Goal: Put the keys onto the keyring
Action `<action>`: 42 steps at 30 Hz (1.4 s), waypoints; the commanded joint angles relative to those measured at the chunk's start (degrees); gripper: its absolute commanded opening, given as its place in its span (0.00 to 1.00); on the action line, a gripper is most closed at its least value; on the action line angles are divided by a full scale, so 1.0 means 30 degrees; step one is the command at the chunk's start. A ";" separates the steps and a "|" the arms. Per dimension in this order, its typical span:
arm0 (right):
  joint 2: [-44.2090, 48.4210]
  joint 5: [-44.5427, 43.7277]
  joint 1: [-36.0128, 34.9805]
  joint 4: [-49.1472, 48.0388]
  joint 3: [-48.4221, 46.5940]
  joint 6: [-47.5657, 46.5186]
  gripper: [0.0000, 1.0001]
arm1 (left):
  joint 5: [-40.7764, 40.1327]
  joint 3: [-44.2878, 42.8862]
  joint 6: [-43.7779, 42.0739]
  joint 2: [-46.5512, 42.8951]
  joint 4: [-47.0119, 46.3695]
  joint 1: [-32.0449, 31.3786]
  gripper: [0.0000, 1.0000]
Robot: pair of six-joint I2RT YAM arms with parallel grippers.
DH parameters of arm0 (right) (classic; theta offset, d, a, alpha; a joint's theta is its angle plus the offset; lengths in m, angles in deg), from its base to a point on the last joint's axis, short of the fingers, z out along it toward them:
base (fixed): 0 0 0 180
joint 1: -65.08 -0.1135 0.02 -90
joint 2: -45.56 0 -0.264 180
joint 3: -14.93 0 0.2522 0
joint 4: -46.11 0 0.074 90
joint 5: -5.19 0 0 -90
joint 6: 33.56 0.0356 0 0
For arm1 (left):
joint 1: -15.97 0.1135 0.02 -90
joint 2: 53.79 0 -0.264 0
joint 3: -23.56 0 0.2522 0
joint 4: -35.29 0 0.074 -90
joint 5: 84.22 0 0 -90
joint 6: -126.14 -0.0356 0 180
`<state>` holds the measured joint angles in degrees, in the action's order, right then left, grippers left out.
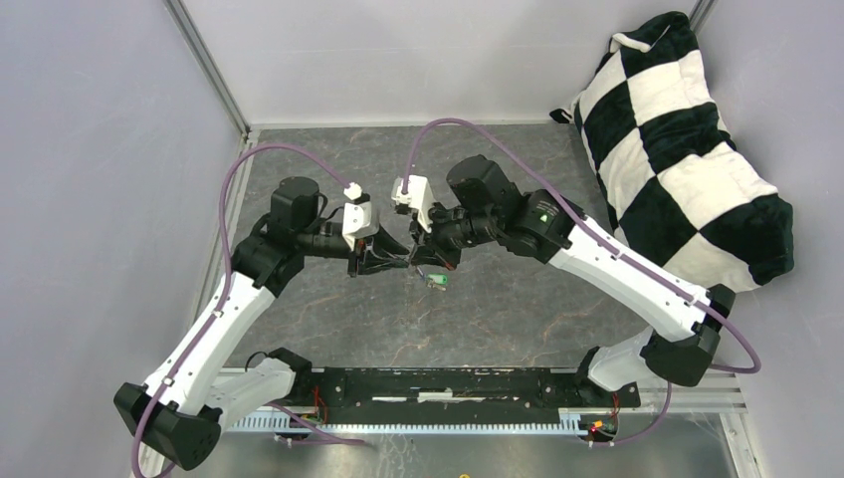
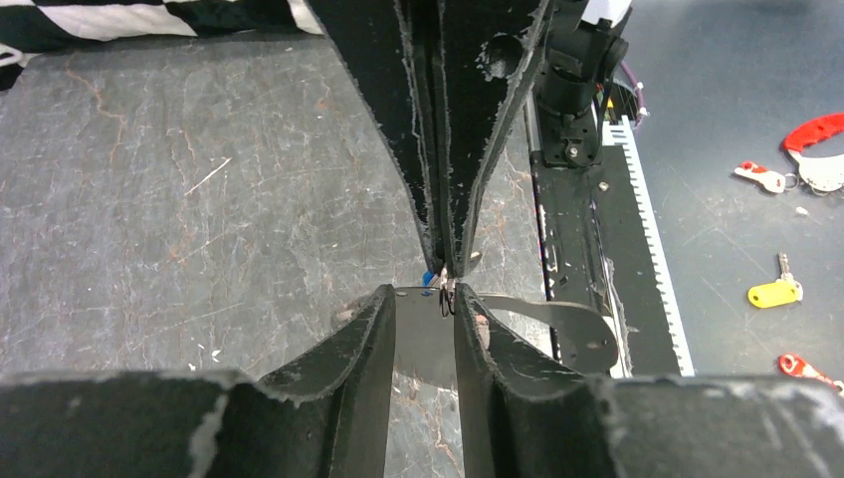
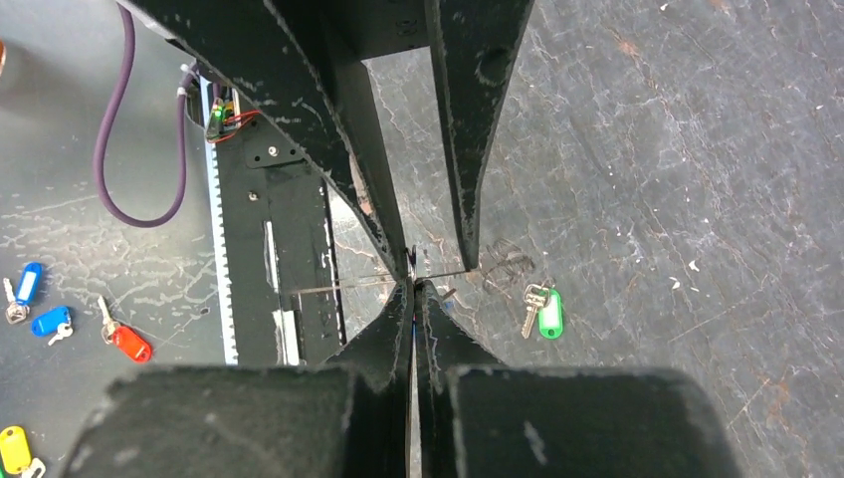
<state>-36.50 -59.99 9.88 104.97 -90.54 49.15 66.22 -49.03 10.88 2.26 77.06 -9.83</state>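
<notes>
Left gripper (image 2: 423, 301) part-open, right gripper (image 3: 415, 286) pinching keyring (image 3: 333, 287)

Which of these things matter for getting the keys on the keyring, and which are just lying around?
Job: green key, blue key (mostly hidden), thin wire keyring.
Lying about: checkered pillow; off the table, yellow key, red key, blue-tagged keys.

Green-headed key (image 3: 547, 312), black-and-white checkered pillow (image 1: 687, 149), grey marbled table (image 1: 527, 309)

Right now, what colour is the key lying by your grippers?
Green head on the key; right wrist view.
</notes>
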 commanded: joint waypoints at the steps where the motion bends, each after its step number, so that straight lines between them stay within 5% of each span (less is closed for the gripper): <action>1: -0.0395 -0.0966 -0.0504 0.0565 -0.1821 -0.0236 0.00 | 0.0644 -0.0332 -0.2157 -0.0207 0.1322 -0.0187 0.30; 7: -0.0968 -0.0942 -0.0866 0.0734 -0.2779 -0.0120 0.00 | 0.0288 -0.0587 -0.3619 -0.0198 0.2682 -0.0512 0.11; 10: -0.1092 -0.0927 -0.1003 0.0859 -0.2844 -0.0119 0.01 | 0.0008 -0.0748 -0.3517 -0.0117 0.2676 -0.0584 0.10; 28: -0.1257 -0.1312 -0.1156 0.0953 -0.2783 -0.0032 0.00 | 0.0203 -0.1311 -0.4180 -0.0614 0.3620 -0.0686 0.29; 39: -0.1346 -0.0777 -0.1306 0.0434 -0.2951 0.0168 0.00 | -0.0414 -0.1346 -0.4823 -0.0264 0.3642 -0.0716 0.02; 42: -0.0728 -0.0869 -0.1253 -0.0496 -0.2434 0.0562 0.15 | -0.0425 -0.1360 -0.4809 -0.0355 0.3671 -0.0730 0.02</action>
<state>-40.76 -63.88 6.18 110.61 -96.33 49.05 64.74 -51.08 -0.66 1.45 88.17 -11.54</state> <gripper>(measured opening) 0.075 0.043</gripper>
